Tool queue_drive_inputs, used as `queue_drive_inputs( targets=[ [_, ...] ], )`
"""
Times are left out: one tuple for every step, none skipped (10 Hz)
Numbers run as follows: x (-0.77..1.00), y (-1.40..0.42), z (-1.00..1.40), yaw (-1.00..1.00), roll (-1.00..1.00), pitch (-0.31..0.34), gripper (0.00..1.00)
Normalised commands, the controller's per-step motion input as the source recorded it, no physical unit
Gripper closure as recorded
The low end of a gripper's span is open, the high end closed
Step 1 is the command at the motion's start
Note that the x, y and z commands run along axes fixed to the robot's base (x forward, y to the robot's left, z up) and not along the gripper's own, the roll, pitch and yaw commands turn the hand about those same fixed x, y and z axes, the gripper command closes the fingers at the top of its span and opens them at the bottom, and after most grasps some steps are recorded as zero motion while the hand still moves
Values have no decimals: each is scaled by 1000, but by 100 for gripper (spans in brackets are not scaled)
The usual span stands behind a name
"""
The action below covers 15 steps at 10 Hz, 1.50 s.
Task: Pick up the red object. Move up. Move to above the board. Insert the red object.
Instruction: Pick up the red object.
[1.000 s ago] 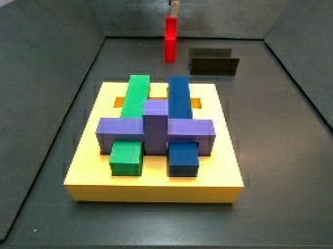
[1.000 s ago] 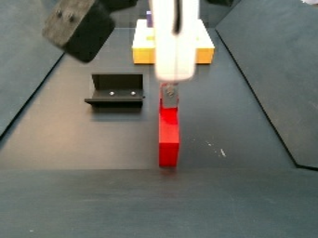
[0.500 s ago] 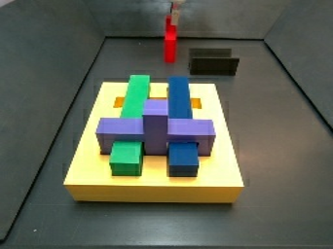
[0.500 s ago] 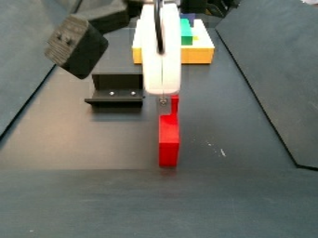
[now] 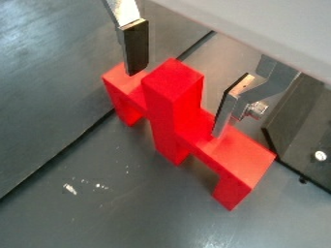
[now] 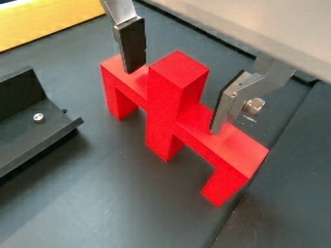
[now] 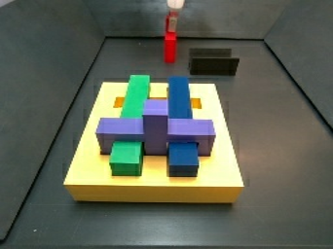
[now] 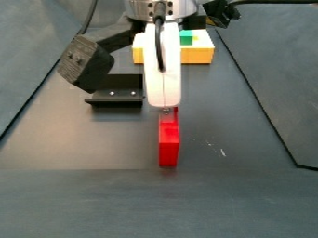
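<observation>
Red object: a bright red comb-like piece stands upright on the dark floor, prongs down and central stem rising; in a side view it appears edge-on as a thin red bar, and in a side view as a short red post at the far end of the floor.
Gripper: the gripper sits low over the red object, one finger on each side of the central stem.
Fingers: in both wrist views a silver plate with a dark pad stands at one side of the stem, and the other plate at the opposite side; the pads are near the red piece, but I cannot tell whether they touch it.
Grip state: jaws spread on either side of the stem; they do not clamp it.
Board: the yellow slab with green, blue and purple blocks lies well apart from the red object, towards the near end of the floor.
Fixture: the dark L-shaped bracket stands just beside the red object.
Change from earlier: the gripper has come lower onto the red object; the piece itself has stayed in place.
</observation>
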Motion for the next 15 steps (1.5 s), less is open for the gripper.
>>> queue_drive_inputs(
  targets=[
    [-120,0,-120,-11,-61,-53,0],
    [-169,0,-37,-20,-61,-49,0],
    [0,0,0,-26,-39,0,0],
    [0,20,0,-20,-14,0,0],
    [0,6,0,-11,0,0,0],
    [0,0,0,0,0,0,0],
    [0,0,0,0,0,0,100],
    [0,0,0,0,0,0,100],
    [0,0,0,0,0,0,100],
    [0,0,0,0,0,0,100],
    [0,0,0,0,0,0,100],
    [0,0,0,0,0,0,100],
    [0,0,0,0,0,0,100],
    [0,0,0,0,0,0,100],
    [0,0,0,0,0,0,100]
  ],
)
